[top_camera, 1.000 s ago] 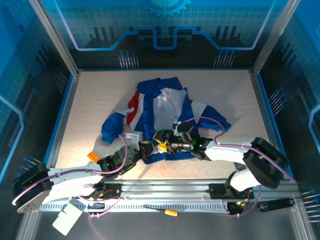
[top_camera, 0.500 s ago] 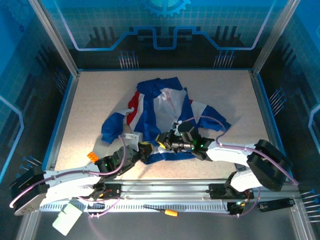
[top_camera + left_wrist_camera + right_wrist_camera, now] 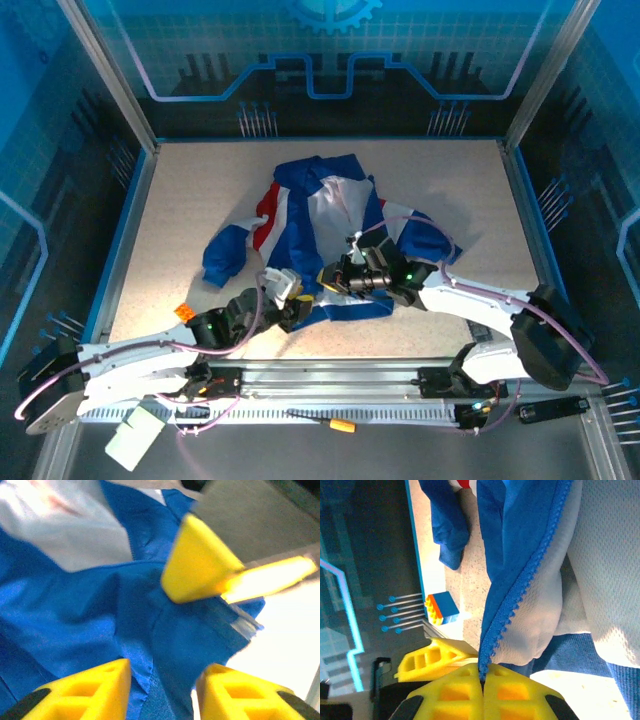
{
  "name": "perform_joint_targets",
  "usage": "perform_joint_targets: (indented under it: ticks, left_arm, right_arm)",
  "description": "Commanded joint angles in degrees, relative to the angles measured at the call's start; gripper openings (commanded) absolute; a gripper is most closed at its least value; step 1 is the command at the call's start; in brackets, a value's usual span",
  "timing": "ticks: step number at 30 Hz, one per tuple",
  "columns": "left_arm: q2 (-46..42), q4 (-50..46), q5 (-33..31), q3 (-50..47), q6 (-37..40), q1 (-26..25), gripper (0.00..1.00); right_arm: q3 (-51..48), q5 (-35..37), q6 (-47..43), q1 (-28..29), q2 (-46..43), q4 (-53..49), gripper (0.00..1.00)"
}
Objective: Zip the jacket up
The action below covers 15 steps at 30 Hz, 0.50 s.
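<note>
Left gripper (image 3: pixel 300 304), reaching in just past the near rail where a yellow-handled screwdriver (image 3: pixel 328 422) lay, had its yellow fingers (image 3: pixel 90 690) standing apart. Blue cloth at the bottom hem of the jacket (image 3: pixel 318 215) lay in the gap between them, and neither finger could be seen pressing on it.

Just beyond it and to its right, the right gripper (image 3: pixel 330 281) pointed back toward the left one, their tips nearly meeting over the hem. Its jaws were pressed flat together on the jacket's front edge. In the right wrist view the blue zipper teeth (image 3: pixel 520 600) ran down along the white lining and vanished into the seam between the two closed fingers.

An orange toy brick (image 3: pixel 183 312) sat on the speckled table (image 3: pixel 200 190) just behind the left arm, clear of the cloth.

Farther back, the jacket was spread open and rumpled at the middle of the table, white lining up. One blue sleeve (image 3: pixel 225 256) was flung out to the left, with red and white bands beside it. The other sleeve (image 3: pixel 432 240) trailed to the right, behind the right arm. The collar end lay farthest off, toward the blue back wall.
</note>
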Motion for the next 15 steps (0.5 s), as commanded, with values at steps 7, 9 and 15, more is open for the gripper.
perform_joint_targets:
  ticks: [7, 9, 15]
  left_arm:
    - [-5.62, -4.05, 4.48, 4.00, 15.72, 1.09, 0.62]
    - [-6.76, -5.13, 4.08, 4.46, 5.05, 2.45, 0.66]
    - [-10.03, -5.35, 12.61, 2.62, -27.73, 10.86, 0.69]
  right_arm:
    - [14.62, -4.48, -28.58, -2.63, 1.35, -20.73, 0.00]
    - [14.41, -4.95, -32.64, -3.11, 1.08, -19.79, 0.00]
    - [11.42, -8.12, -42.40, -4.98, -0.08, -14.51, 0.00]
